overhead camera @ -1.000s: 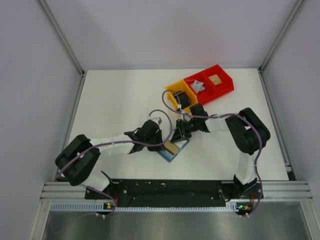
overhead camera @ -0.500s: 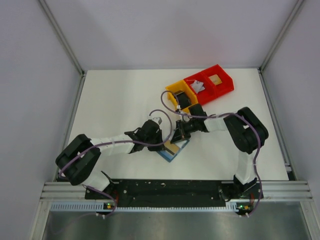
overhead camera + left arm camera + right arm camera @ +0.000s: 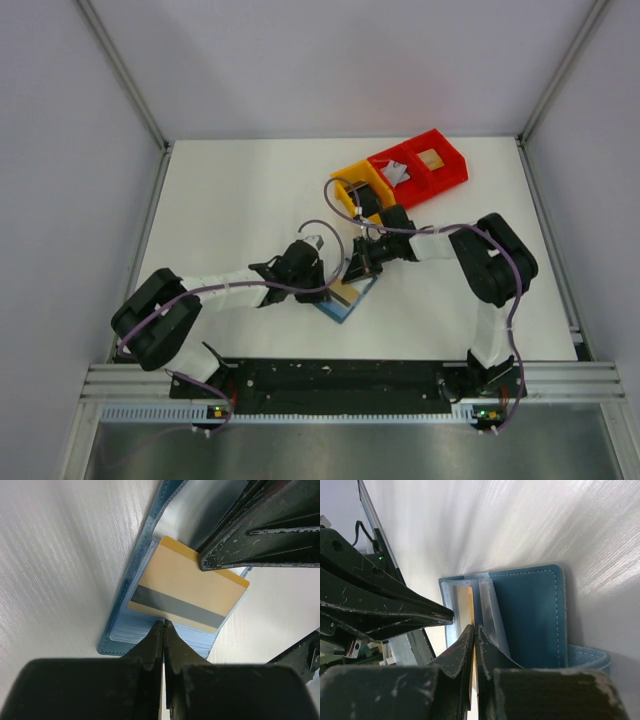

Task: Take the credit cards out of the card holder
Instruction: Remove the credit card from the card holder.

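The teal-blue card holder [image 3: 345, 303] lies open on the table between both grippers. It also shows in the left wrist view [image 3: 127, 605] and the right wrist view [image 3: 530, 615]. A tan-yellow credit card [image 3: 185, 587] with a grey stripe sticks partly out of its pale pocket. My right gripper [image 3: 474, 629] is shut on the far edge of this card [image 3: 469, 605]; its fingers [image 3: 250, 545] show at the middle of that edge. My left gripper [image 3: 164, 623] is shut, its tips pressed on the holder's near pocket edge. In the top view the left gripper [image 3: 322, 283] and right gripper [image 3: 354, 272] meet over the holder.
A yellow bin [image 3: 352, 182] and two joined red bins [image 3: 448, 170] stand behind the right arm. One red bin holds pale cards [image 3: 397, 172], the other a tan card [image 3: 431, 159]. White walls enclose the table's back and sides.
The right gripper has closed at the edge of the tan-yellow card. The left arm has stayed in place on the holder.
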